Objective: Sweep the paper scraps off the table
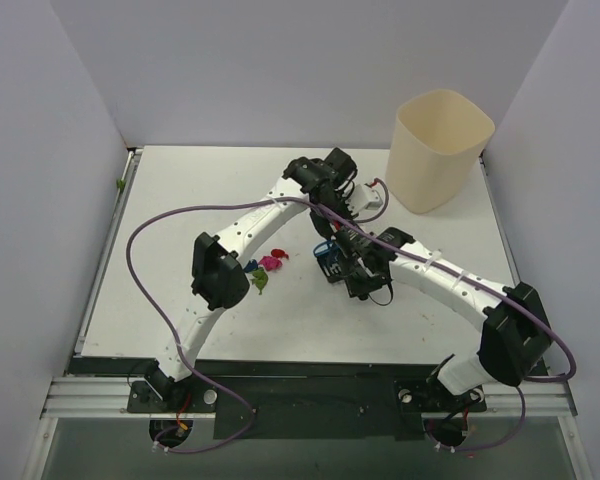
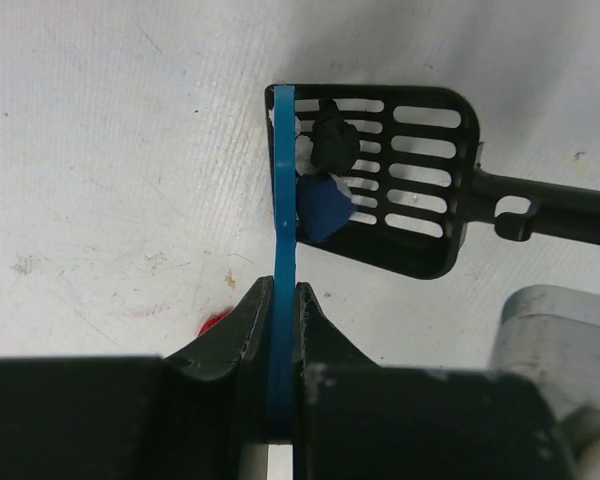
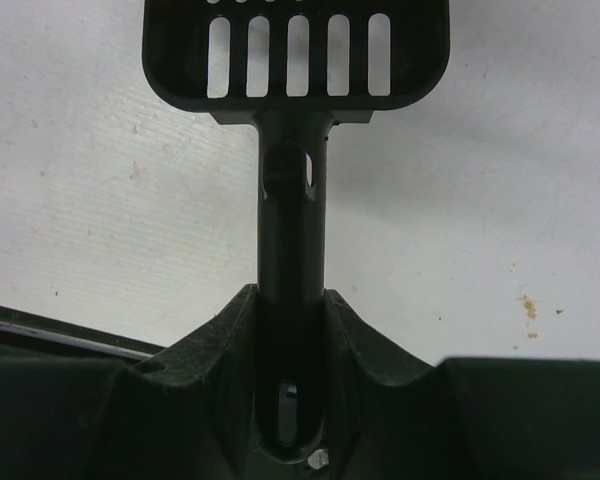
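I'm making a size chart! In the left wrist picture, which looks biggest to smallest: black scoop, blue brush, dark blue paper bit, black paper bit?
1. The black scoop, biggest.
2. The blue brush, edge-on, a long thin strip.
3. The dark blue paper bit and black paper bit look about alike.
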